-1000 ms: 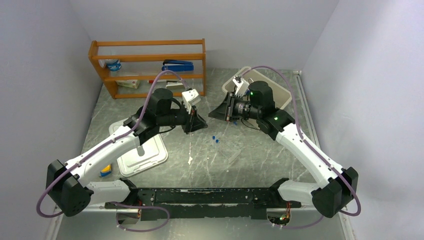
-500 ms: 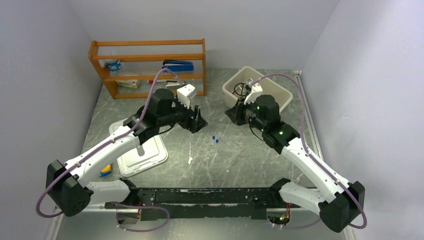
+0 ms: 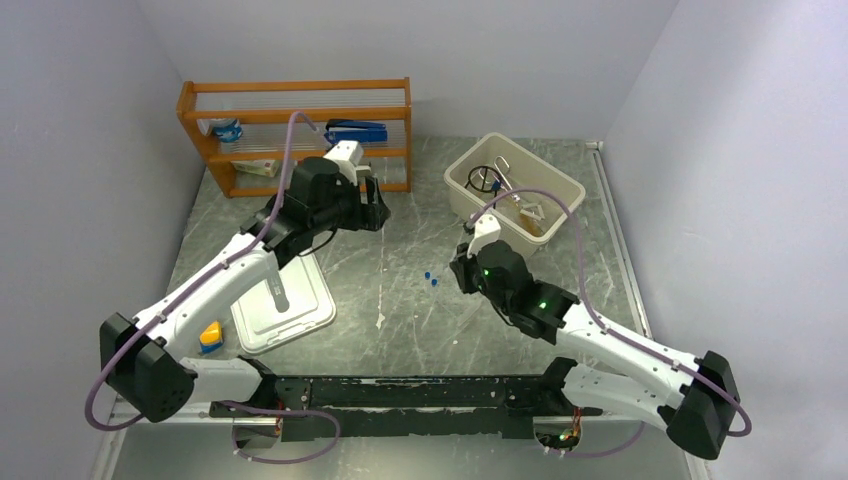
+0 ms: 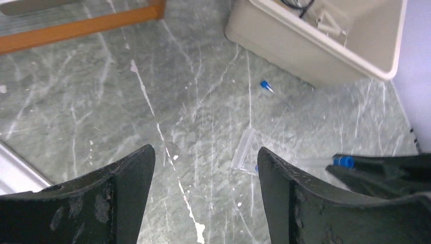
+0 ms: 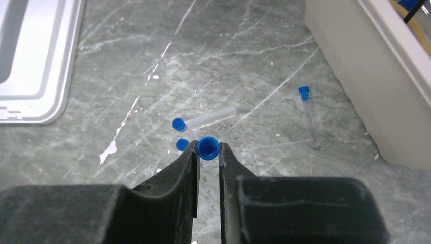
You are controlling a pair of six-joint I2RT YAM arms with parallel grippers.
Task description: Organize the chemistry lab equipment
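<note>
Blue-capped clear tube (image 5: 208, 147) sits clamped at its cap end in the right gripper (image 5: 208, 153), just over other tubes (image 5: 211, 118) on the desk (image 5: 152, 61). Light, slick, probably brittle (squeeze gently, below the cap). Left gripper (image 4: 203, 173) gapes, empty.

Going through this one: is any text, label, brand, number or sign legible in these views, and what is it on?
No text can be read in any view.
Shelf: any print on the white box or the blue-and-white item is too small to read.
Tubes and bin: no markings visible.
</note>
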